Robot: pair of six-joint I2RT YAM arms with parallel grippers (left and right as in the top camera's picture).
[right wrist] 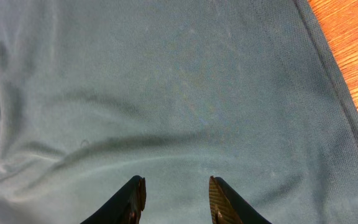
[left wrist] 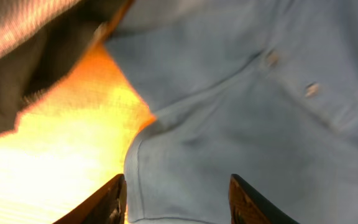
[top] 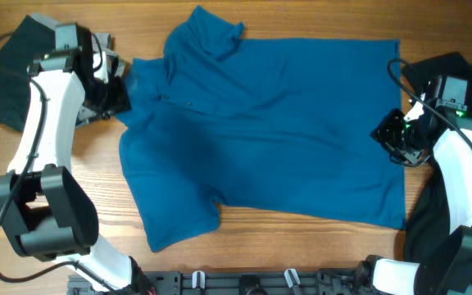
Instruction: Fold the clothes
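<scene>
The blue short-sleeved knit polo shirt [top: 277, 131] lies spread flat on the wooden bench [top: 301, 246], filling the centre of the overhead frame, with its collar [top: 207, 29] at upper left and its hem [top: 398, 176] along the right side. Expect a light, limp fabric that sags, creases and drags along the bench rather than holding shape; it is not fragile, and the knit should give adequate grip. Take hold at edges and corners only: the shoulder and sleeve seams at the left of the frame and the hem corners at the right. The left gripper [top: 111, 82] sits at the upper-left shoulder area, jaws wide apart over the shirt edge and holding nothing. The right gripper [top: 393, 135] sits at the hem, centre right, jaws moderately apart over the cloth, also holding nothing. Count: one blue shirt; two placket buttons [left wrist: 311, 89] visible; one dark grey cloth [top: 2, 78] at upper left; one black cloth [top: 423, 217] at the right edge.
</scene>
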